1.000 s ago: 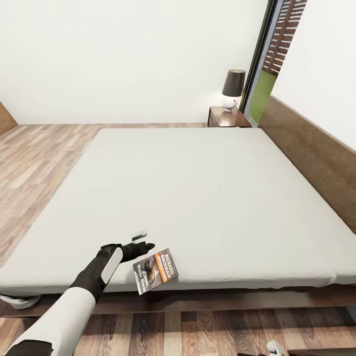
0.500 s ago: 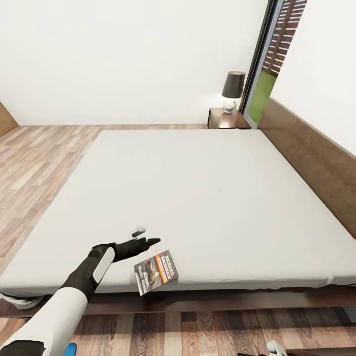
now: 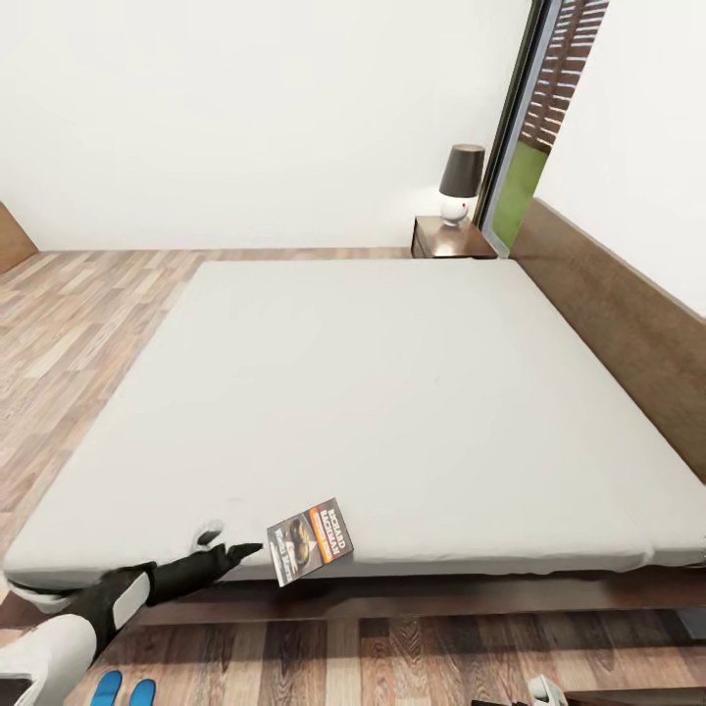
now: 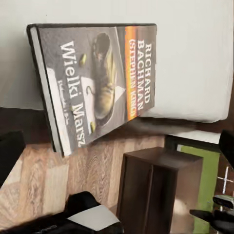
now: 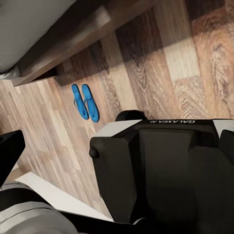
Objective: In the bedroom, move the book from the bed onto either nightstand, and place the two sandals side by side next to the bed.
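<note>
One book (image 3: pixel 310 540) here, lying at the near edge of the bed (image 3: pixel 373 392), its corner poking out past the mattress edge over the dark frame. Its long axis runs on a diagonal: the bottom page edge sits toward the left gripper's side, and the orange band crosses the cover near the far corner. In the left wrist view the book (image 4: pixel 95 80) shows a boot picture, "Richard Bachman" beside the orange stripe, and hangs out over the plank floor (image 4: pixel 73 165).

Left gripper (image 3: pixel 227 545) sits low at the mattress edge, just beside the book's near-left corner, dark finger pointing at it, not touching as far as the head view shows. Jaws apart: one dark tip and one pale tip stand separated.

Two sandals (image 5: pixel 86 101), bright blue, lie side by side on the floor by the bed frame in the right wrist view; the head view catches them (image 3: pixel 125 689) at its bottom edge. Right gripper: its jaw state I cannot tell.

One nightstand (image 3: pixel 453 238) at the far corner of the bed, one dark-shaded lamp (image 3: pixel 460 184) on top.
</note>
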Tool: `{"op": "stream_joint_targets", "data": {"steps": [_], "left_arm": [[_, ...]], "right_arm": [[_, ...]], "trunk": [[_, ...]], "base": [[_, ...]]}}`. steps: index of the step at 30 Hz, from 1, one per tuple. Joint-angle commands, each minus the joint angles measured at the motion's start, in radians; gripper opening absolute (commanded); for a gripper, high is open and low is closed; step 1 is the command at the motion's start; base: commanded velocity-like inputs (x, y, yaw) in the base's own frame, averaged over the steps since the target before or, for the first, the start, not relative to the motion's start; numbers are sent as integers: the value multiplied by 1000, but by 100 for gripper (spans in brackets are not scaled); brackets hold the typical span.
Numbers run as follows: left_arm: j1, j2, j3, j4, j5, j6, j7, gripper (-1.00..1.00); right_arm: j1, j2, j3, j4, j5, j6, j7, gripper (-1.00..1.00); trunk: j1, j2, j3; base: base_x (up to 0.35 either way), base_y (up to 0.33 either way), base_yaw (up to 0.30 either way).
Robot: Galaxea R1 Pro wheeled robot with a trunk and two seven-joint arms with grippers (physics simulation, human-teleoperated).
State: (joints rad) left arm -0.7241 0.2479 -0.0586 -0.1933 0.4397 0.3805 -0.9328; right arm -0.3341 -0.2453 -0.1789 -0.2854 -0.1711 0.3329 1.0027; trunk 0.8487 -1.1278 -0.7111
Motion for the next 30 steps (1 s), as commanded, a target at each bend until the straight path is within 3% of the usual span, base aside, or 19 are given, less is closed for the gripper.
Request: {"op": "stream_joint_targets", "data": {"steps": [1,3,5,9,14,23,28,30], "left_arm": [[0,14,-3,71,13,-51,-32,100],[8,25,-5,122,13,-130,-65,100],[56,33,-5,156,10,-225,-90,100],[113,37,-5,169,7,-279,-98,100],[127,50,-7,172,7,-320,-94,100],[129,46,-9,173,7,-334,-73,100],[129,30,-9,173,7,-334,-19,100],[129,11,-9,173,7,-334,53,100]], "right_arm": [[0,0,-1,0,-7,9,2,100],[0,0,-1,0,-7,9,1,100],[0,0,-1,0,-7,9,1,100],[0,0,-1,0,-7,9,2,100],[0,0,-1,0,-7,9,2,100],[0,1,0,0,-7,9,-1,100],[0,1,-1,0,-7,-24,0,100],[0,1,-1,0,-8,-71,0,100]], "trunk": [[-4,7,3],[-12,21,9],[-19,35,15],[-35,63,28],[-54,98,43],[-88,161,72],[-107,196,87],[-115,210,94]], "base": [[0,0,0],[0,0,0],[0,0,0],[0,0,0],[0,0,0],[0,0,0],[0,0,0],[0,0,0]]}}
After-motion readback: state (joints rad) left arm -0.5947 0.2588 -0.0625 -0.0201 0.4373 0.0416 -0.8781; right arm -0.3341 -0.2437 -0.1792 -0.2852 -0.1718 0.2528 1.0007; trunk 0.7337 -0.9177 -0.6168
